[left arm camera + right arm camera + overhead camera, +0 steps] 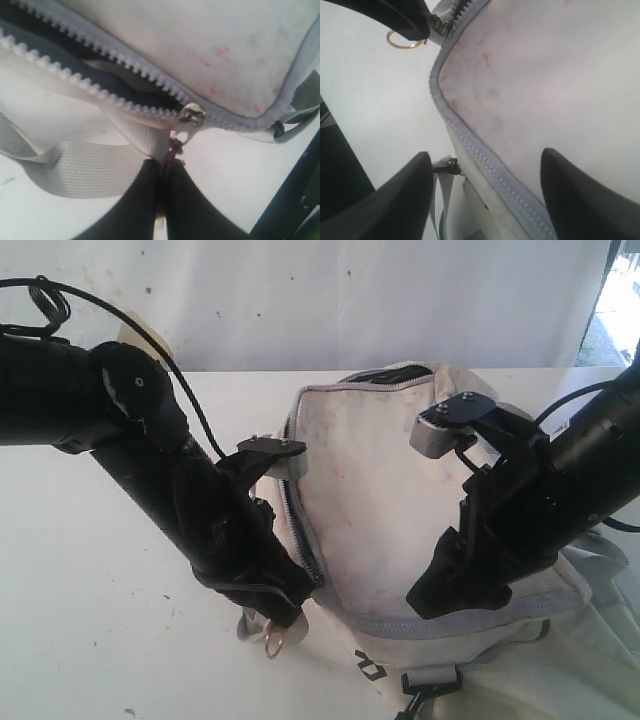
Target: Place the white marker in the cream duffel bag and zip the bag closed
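The cream duffel bag (pixel 370 490) lies in the middle of the white table, its top stained reddish. Its grey zipper (pixel 100 50) gapes along the bag's left side up to the metal slider (pixel 191 115). My left gripper (pixel 164 162) is shut on the dark red pull cord (pixel 175 147) tied to that slider, at the bag's near left corner (pixel 285 612). My right gripper (pixel 486 155) stands open, one finger on each side of the zipped front edge (pixel 490 172) of the bag, and hangs over the bag's right half (pixel 450 600). The white marker is out of view.
A gold ring (pixel 275 643) dangles below the left gripper. Grey webbing strap (pixel 75 165) lies on the table beside the bag. A black clip (pixel 425 680) and a small black logo (pixel 370 668) sit at the bag's front. More bag fabric (pixel 590 640) spreads at the right.
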{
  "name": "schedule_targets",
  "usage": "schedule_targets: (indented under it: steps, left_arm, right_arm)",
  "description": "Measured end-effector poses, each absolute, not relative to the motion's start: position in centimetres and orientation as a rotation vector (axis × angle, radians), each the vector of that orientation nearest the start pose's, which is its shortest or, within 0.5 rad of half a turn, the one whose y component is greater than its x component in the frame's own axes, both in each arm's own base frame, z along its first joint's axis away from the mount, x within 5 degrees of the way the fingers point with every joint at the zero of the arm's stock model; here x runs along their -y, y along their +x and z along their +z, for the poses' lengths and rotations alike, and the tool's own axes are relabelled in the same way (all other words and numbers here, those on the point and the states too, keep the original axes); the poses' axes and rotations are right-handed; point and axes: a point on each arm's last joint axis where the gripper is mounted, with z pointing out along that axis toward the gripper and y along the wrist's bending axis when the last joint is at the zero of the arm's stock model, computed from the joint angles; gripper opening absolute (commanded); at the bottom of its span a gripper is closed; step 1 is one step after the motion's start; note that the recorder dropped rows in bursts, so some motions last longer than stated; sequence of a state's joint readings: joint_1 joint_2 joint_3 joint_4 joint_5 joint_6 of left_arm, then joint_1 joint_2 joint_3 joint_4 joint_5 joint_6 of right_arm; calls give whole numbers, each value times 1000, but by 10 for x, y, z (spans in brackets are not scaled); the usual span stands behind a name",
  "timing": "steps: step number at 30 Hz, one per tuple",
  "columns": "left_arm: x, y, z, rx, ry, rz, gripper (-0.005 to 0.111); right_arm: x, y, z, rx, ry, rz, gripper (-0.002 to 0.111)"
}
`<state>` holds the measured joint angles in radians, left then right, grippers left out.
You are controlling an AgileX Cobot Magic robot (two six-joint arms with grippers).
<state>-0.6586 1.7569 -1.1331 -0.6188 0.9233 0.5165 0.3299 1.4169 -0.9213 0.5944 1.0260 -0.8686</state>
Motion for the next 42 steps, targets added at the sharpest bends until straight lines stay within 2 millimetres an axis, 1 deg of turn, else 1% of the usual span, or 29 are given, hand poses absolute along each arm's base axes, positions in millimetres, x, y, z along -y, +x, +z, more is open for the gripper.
schedule_targets:
  steps: [5, 11, 15, 17, 20, 24, 27, 31, 36, 42]
  left_arm:
    - [243, 238, 208, -2718, 1109, -877, 0]
    - [244, 242, 208, -2687, 1073, -854, 0]
    - [243, 242, 208, -2685, 1092, -849, 0]
    - [243, 241, 208, -2689, 1102, -852, 3]
    - [242, 240, 206, -2686, 1121, -852, 17]
    - [238, 235, 194, -2715, 1103, -834, 35]
    - [236, 235, 189, -2717, 1065, -817, 43]
    - [236, 234, 187, -2722, 1028, -838, 44]
    - [242, 232, 191, -2725, 958, -963, 44]
    - [243, 228, 193, -2712, 1004, -1019, 44]
  right_arm:
    - [-123, 224, 251, -2495, -1250, 672, 63]
    - [-123, 228, 251, -2472, -1223, 640, 64]
    - [-123, 228, 251, -2469, -1219, 636, 64]
    - [-123, 229, 251, -2468, -1217, 634, 64]
    - [-123, 229, 251, -2468, -1217, 633, 64]
    - [-123, 229, 251, -2468, -1217, 633, 64]
    - [-123, 228, 251, -2470, -1219, 636, 64]
    - [-123, 228, 251, -2472, -1222, 639, 64]
    - [-123, 228, 251, -2473, -1224, 641, 64]
    - [-123, 227, 251, -2478, -1231, 648, 64]
